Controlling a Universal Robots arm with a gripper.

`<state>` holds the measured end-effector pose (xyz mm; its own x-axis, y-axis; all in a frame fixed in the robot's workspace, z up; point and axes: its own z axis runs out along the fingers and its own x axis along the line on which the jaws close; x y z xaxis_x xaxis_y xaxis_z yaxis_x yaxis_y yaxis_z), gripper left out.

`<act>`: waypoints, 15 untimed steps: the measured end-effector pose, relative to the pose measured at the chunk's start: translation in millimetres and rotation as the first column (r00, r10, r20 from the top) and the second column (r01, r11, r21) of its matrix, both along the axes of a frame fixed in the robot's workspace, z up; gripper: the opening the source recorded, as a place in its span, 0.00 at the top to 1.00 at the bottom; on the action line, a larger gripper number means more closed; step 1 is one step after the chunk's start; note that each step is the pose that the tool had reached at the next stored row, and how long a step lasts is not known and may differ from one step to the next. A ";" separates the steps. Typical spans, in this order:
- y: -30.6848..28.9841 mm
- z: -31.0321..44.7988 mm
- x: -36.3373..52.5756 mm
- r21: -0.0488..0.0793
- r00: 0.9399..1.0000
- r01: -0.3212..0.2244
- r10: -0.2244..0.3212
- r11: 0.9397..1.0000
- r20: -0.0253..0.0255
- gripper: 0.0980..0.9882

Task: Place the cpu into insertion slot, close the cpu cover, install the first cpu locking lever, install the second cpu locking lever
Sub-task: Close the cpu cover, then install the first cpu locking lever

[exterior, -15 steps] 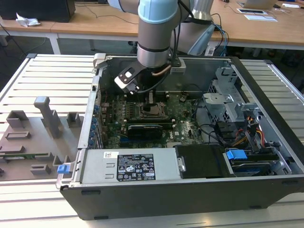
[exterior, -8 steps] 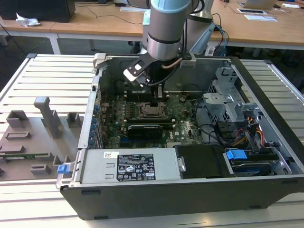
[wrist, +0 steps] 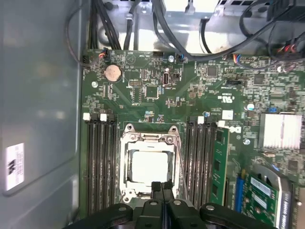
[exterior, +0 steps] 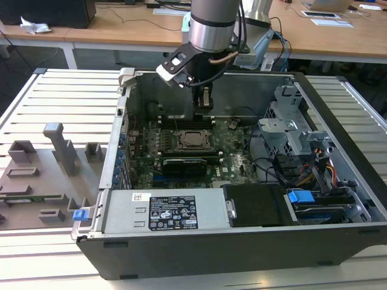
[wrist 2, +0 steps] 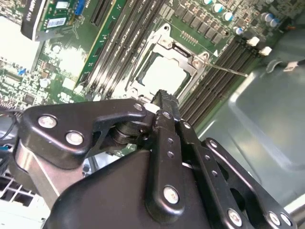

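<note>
The cpu (wrist: 148,167) (wrist 2: 164,74) (exterior: 192,139) lies flat in the middle of the motherboard, its pale metal top showing. The silver cpu cover (wrist: 127,157) (wrist 2: 143,64) lies down around it as a frame. The insertion slot is hidden beneath the chip and cover. A thin wire locking lever (wrist 2: 224,69) sticks out from one corner of the socket, and another lever (wrist: 181,164) runs along its side. My gripper (wrist: 161,187) (wrist 2: 162,98) (exterior: 204,101) hangs just above the socket's edge, shut with nothing between its fingers.
Black memory slots (wrist: 100,162) flank the socket, with a green memory module (wrist: 220,162) beside them. The case holds a power supply box (exterior: 163,211), a drive cage (exterior: 290,130) and loose cables (exterior: 320,172). A grey fixture tray (exterior: 42,175) lies at the exterior view's left.
</note>
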<state>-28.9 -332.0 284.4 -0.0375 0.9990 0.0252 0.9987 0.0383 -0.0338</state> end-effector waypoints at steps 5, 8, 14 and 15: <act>0.0 0.3 0.0 0.000 1.000 0.000 0.000 1.000 0.000 0.99; 0.0 0.3 0.0 0.000 1.000 0.000 0.000 1.000 0.000 0.99; 0.0 0.4 0.0 0.000 1.000 0.000 0.000 1.000 0.000 0.99; 0.0 0.4 0.0 0.000 1.000 -0.013 0.013 1.000 0.000 0.99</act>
<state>-28.9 -332.0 284.8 -0.0500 0.9984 0.0252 0.9981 0.0509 -0.0337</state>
